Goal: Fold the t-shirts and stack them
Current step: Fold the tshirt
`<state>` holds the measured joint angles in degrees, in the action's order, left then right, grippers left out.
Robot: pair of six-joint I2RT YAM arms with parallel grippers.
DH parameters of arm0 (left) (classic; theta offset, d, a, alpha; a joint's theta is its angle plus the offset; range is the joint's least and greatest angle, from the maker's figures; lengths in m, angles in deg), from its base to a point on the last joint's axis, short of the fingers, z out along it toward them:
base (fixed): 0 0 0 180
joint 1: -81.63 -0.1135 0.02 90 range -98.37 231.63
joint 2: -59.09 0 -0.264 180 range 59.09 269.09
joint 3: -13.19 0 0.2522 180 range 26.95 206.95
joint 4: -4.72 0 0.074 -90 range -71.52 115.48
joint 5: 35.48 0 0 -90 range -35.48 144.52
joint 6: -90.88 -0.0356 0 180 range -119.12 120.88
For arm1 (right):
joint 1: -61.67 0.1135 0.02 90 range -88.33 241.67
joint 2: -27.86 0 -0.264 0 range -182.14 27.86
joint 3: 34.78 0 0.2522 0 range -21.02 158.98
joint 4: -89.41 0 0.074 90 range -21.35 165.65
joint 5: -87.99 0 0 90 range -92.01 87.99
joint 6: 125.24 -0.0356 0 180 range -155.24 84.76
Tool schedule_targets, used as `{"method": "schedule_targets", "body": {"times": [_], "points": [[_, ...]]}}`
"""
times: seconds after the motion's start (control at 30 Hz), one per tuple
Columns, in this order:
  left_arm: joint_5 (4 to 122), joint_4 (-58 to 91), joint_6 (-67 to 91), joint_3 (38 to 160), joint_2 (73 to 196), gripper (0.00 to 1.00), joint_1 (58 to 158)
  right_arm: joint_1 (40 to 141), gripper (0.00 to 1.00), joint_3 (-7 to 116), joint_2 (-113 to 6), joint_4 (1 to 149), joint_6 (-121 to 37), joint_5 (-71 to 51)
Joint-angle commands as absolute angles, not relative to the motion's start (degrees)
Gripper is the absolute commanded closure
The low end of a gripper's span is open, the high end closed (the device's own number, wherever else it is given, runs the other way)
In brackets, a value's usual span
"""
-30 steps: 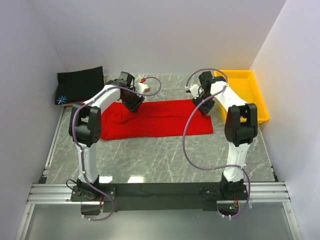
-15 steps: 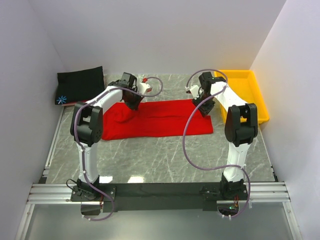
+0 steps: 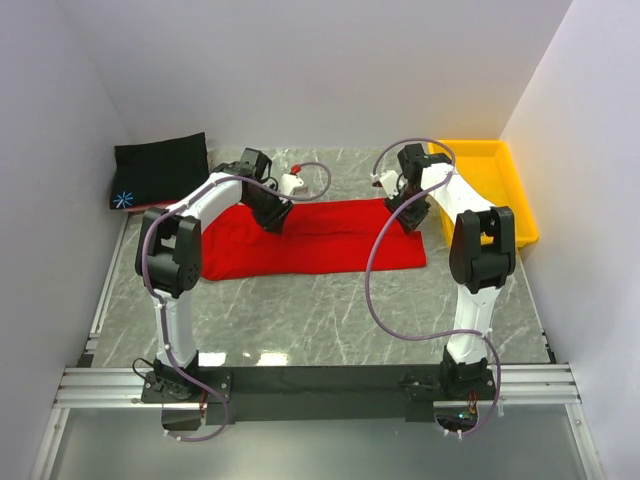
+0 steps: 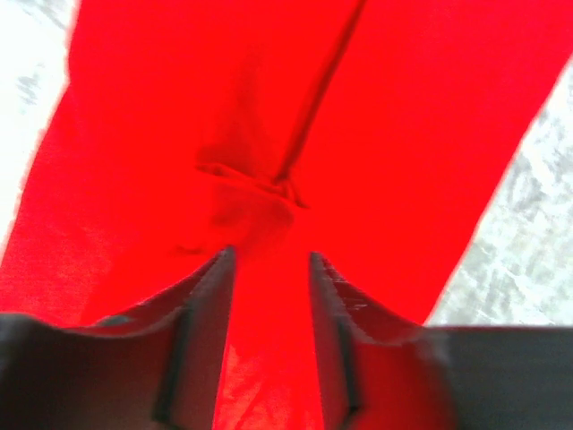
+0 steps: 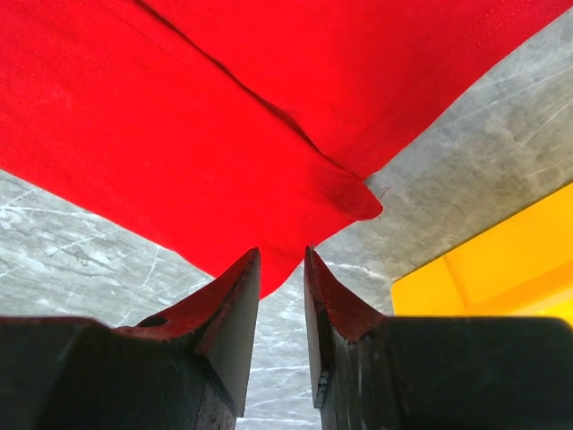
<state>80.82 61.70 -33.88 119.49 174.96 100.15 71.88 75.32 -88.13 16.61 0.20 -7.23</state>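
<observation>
The red t-shirt (image 3: 320,240) lies flat on the table as a wide folded band. My left gripper (image 3: 275,215) is low over its upper left part; in the left wrist view its jaws (image 4: 269,255) stand apart with red cloth (image 4: 403,134) and a crease below them. My right gripper (image 3: 410,218) is at the shirt's upper right corner; its jaws (image 5: 282,253) are a little apart, with the cloth corner (image 5: 179,116) just past the tips. The black t-shirt (image 3: 160,170), folded, lies at the back left. The pink shirt is not in view.
The yellow tray (image 3: 500,180) stands at the back right, close to my right gripper, and its edge also shows in the right wrist view (image 5: 483,269). White walls close in the table on three sides. Grey marble table (image 3: 330,310) lies in front of the shirt.
My left gripper has shifted a little right and toward the near side over the red shirt. The right arm and the shirts have not visibly moved.
</observation>
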Motion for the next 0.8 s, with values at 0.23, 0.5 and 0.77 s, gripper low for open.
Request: {"method": "schedule_targets", "body": {"times": [0.23, 0.5, 0.77], "points": [[83.8, 64.6, -29.9, 121.0, 170.0, 0.41, 95.4, 71.4, 0.66, 85.8, -92.3, 13.5, -0.3, -8.3], [79.0, 60.7, -14.5, 116.9, 168.3, 0.46, 89.5, 72.7, 0.76, 95.1, -102.1, 10.8, -0.9, -8.6], [73.1, 56.9, -2.6, 111.3, 165.2, 0.63, 86.9, 74.8, 0.83, 93.5, -106.4, 9.3, -1.1, -2.3]]}}
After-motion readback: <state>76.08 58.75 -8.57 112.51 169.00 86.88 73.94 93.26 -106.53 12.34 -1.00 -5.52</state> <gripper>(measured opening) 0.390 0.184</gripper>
